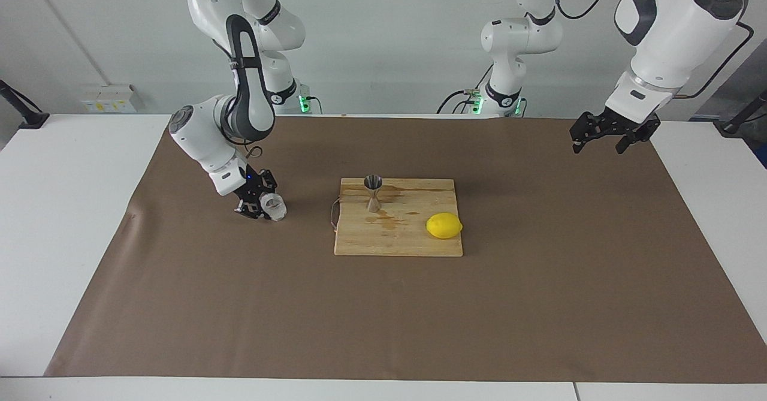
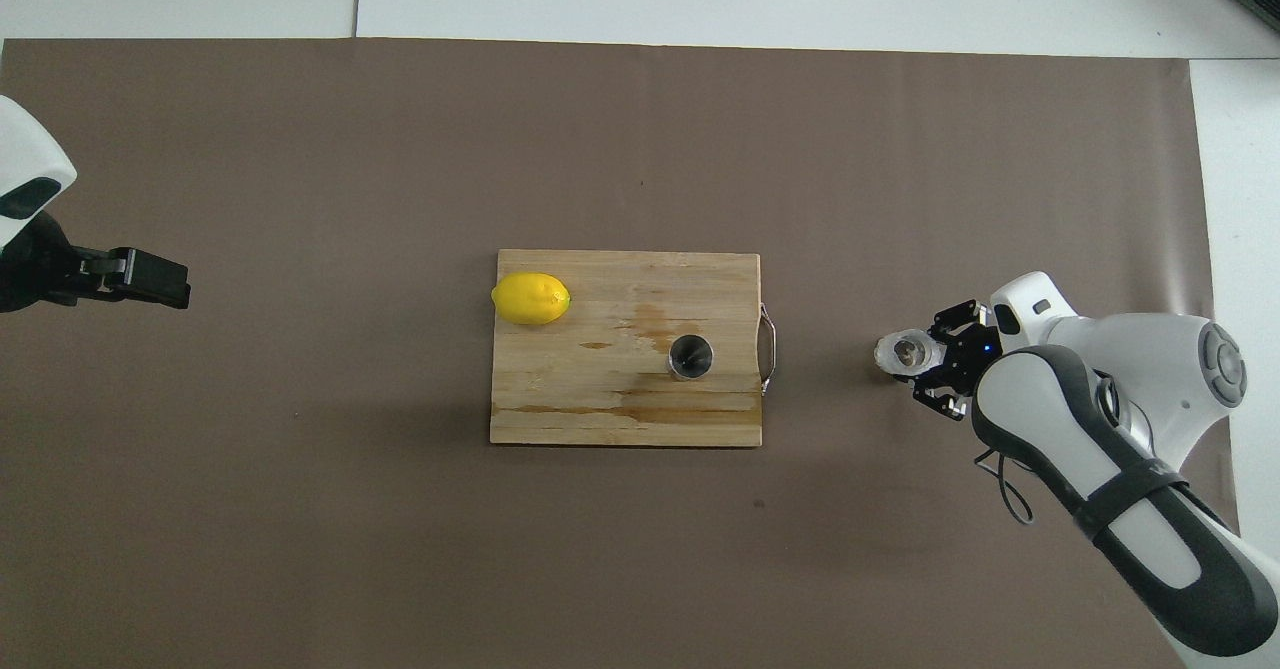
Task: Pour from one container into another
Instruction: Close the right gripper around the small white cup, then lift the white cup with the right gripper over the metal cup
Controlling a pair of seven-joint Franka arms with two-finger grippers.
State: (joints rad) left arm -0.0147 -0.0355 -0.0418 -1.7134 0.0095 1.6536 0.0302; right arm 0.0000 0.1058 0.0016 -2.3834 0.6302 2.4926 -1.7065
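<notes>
Glass cup sits low over the brown mat, well apart from the cutting board toward the right arm's end of the table, and whether its base touches the mat cannot be told. The right gripper has its fingers closed on the cup's wall; the black fingers hide part of the glass. On the board, the metal jigger stands upright toward the handle end, and a lemon lies toward the left arm's end. The left gripper waits in the air, jaws wide and empty, well clear of the board; the overhead view cuts off most of its arm.
</notes>
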